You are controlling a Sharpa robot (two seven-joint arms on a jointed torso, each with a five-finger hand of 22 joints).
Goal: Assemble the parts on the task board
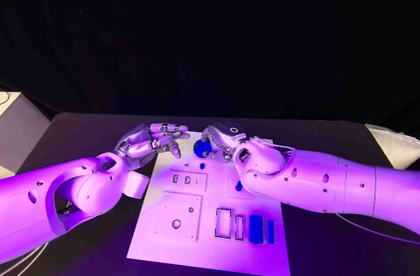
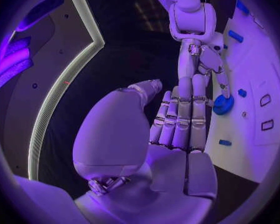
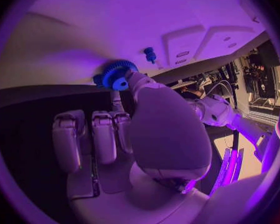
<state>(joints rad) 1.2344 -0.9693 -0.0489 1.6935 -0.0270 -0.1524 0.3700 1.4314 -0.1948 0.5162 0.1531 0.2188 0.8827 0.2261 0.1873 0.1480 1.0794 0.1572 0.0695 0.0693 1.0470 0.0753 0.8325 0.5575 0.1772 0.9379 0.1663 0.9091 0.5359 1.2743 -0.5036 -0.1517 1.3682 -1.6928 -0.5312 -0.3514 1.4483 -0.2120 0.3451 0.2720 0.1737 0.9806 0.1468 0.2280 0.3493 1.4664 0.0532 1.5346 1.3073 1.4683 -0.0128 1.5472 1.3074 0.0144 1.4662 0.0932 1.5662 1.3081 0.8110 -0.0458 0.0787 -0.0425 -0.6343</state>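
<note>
The white task board [image 1: 188, 239] lies in the middle of the table. At its far edge my right hand [image 1: 226, 141] pinches a blue gear [image 1: 203, 147] between the thumb and a finger, while its other fingers [image 3: 93, 134] are curled in. The right wrist view shows the thumb tip on the gear [image 3: 117, 74], with a small blue peg [image 3: 150, 55] standing just beyond it on the board. My left hand [image 1: 153, 139] hovers just left of the gear, holding nothing, its fingers [image 2: 184, 114] stretched out side by side. The left wrist view has the gear [image 2: 222, 104] under my right hand [image 2: 202, 59].
More blue parts sit on the board: a small piece [image 1: 202, 165] near the gear, another [image 1: 238, 185] under my right forearm, and two upright bars [image 1: 255, 228] in the near slots. Raised white plates with cut-outs [image 1: 178, 215] cover the board's left half. Black table [image 1: 79, 136] surrounds it.
</note>
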